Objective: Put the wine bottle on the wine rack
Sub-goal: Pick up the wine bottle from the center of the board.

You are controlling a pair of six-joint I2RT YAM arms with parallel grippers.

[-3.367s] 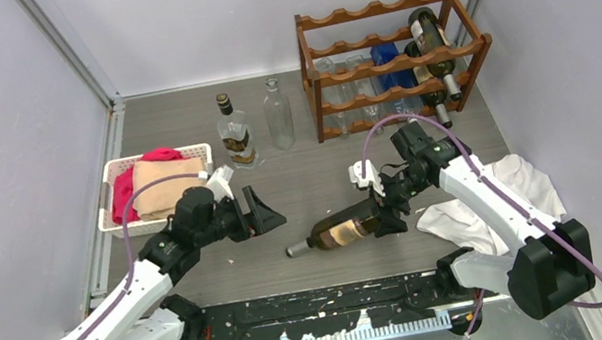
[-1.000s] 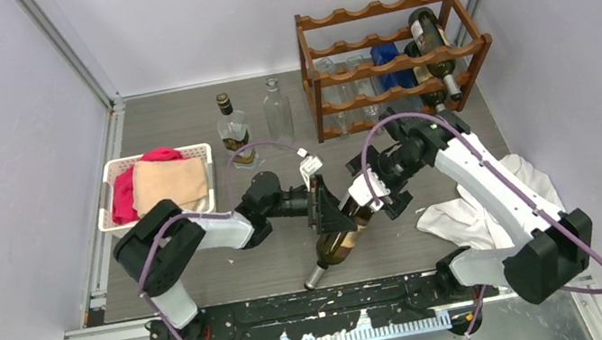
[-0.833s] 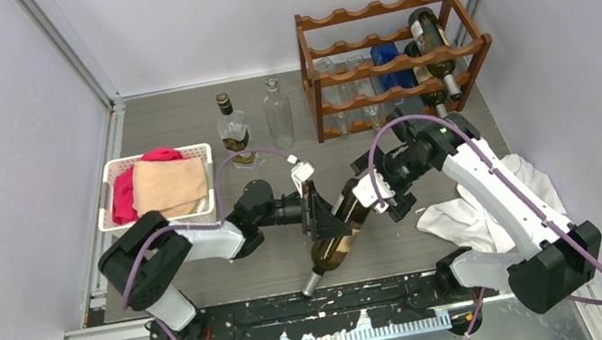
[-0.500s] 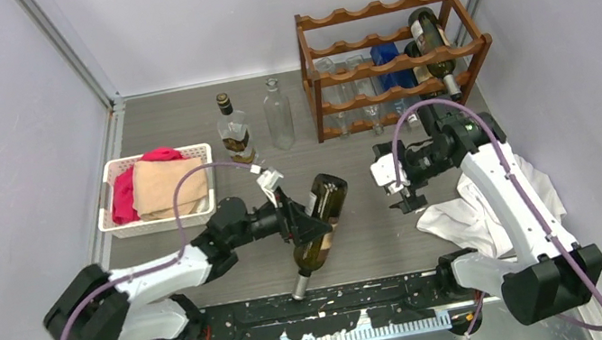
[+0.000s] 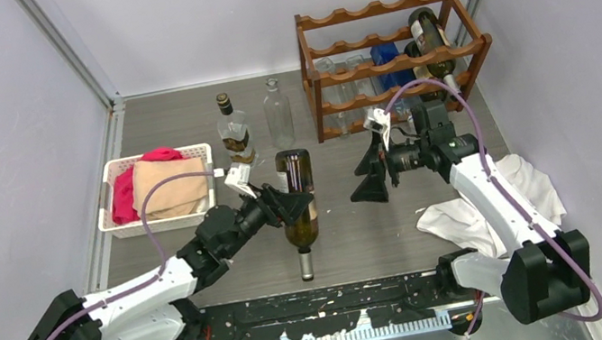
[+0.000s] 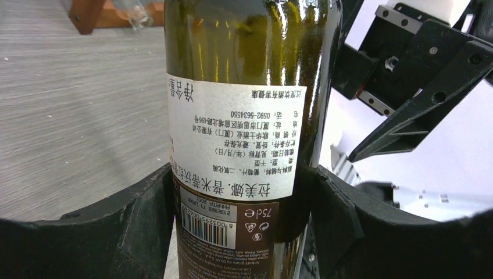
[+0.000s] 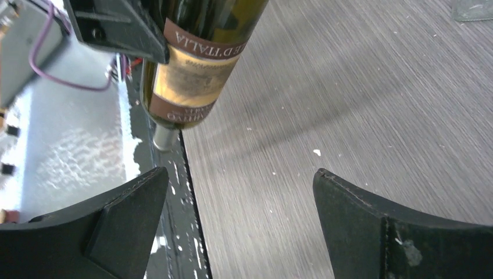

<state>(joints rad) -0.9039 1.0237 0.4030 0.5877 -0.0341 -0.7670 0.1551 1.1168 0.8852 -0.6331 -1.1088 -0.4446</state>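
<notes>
The grey table [image 5: 345,241] is carrying everything, and the wine rack [image 5: 394,59] is standing at its far right corner, with several bottles already lying across its scalloped rails. The left arm is reaching from the near left toward the middle of the table, and the left gripper [image 5: 286,201] is clamping partway closed around the wine bottle [image 5: 299,207], one curved finger pressing each side of the glass just below the white back label, as the left wrist view is showing. The bottle is hanging clear of the tabletop, its base tilting up toward the far side and its neck pointing down toward the near edge. It is sitting well apart from the rack, which is lying beyond it to the far right. The right gripper [image 5: 370,182] is hovering between bottle and rack, near the bottle but not touching it, its fingers spreading wide and holding nothing
</notes>
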